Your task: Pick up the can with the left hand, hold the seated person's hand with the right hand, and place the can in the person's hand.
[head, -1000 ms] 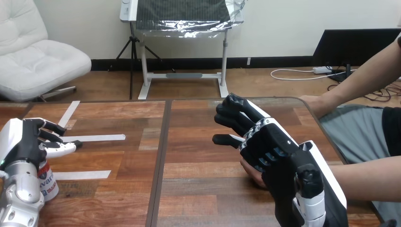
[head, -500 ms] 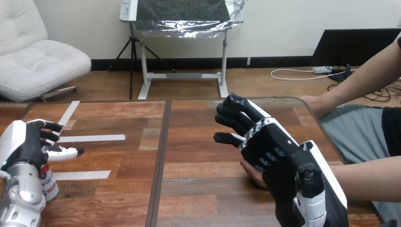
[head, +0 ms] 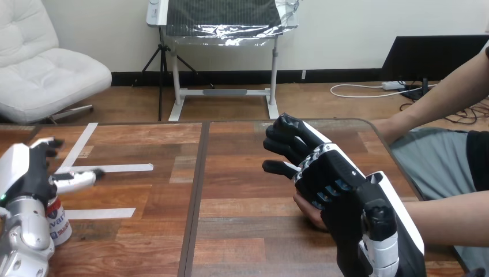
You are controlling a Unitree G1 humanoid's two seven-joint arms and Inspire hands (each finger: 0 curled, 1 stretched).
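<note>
**Left robot hand open over the can; right robot hand in the air in front of the person's hand**

Head view. The can [head: 59,222] stood upright on the worktop [head: 242,231] at about 8 o'clock. Its upper part was hidden behind the left forearm. The left robot hand [head: 26,173] hovered just above the can, toward its 11 o'clock. Its fingers were straightened, its thumb pointed toward 3 o'clock, and it gripped nothing. We read the wide spread as preparation to close round the can, which was not yet grasped.

The right robot hand [head: 331,179] sat at about 4 o'clock with its back toward the camera. It was held in the air in front of the person's hand [head: 305,209], whose edge showed beneath the palm at 7 o'clock. It had not clasped that hand. We judged it was not steadying the receiving palm for the can.

White tape strips [head: 124,168] lay at 10 o'clock, apart from both. We judged the pickup to be the step in hand, with the handover not yet begun.
</note>
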